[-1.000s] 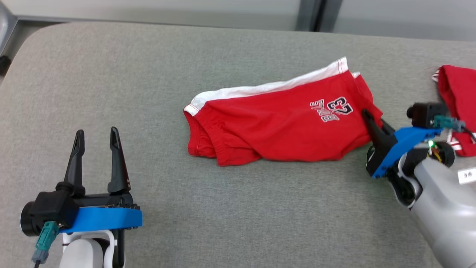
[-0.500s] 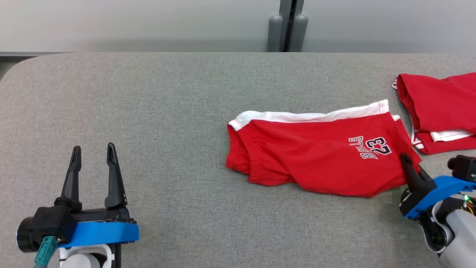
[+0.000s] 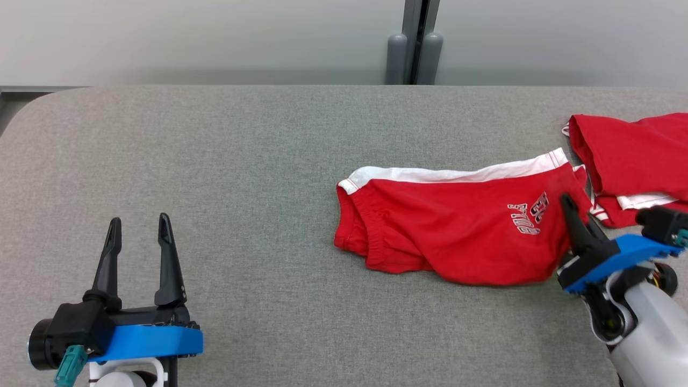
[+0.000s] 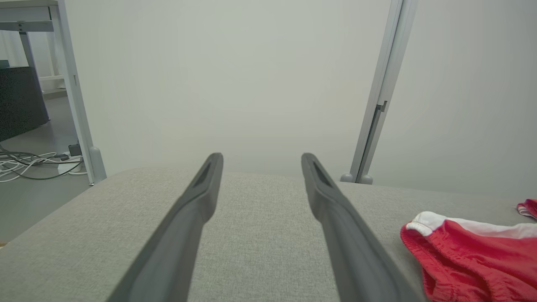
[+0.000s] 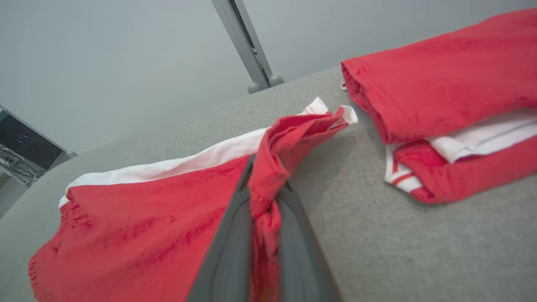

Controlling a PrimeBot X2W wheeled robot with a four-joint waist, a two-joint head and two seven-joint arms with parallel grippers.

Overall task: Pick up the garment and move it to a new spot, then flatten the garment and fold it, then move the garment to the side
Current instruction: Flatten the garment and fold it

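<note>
The right end effector (image 3: 565,200) is pinched shut on the right-hand end of the garment (image 3: 457,231), and the right wrist view shows red cloth bunched up in its grip. From that hold the garment runs leftward, towards the middle of the table (image 3: 215,161). Its long axis lies roughly parallel to the table's far edge, tilted a little, with the white band (image 3: 446,174) along its far side and the gathered hem at its free left end. The held end looks lifted slightly; the rest lies on the table.

Just beside the right end effector, towards the table's right edge, lies a second red garment (image 3: 634,150), folded. The wrist view shows a strip of bare table between the two, so they are near but apart. I judge the coming move to be a carry to the left, with the held end folding back over the rest of the garment.

The left end effector (image 3: 138,219) stands wide open and empty near the table's near-left corner, well apart from the garment. The right arm is by far the nearer.

Count: two end effectors, two red garments, one table.
</note>
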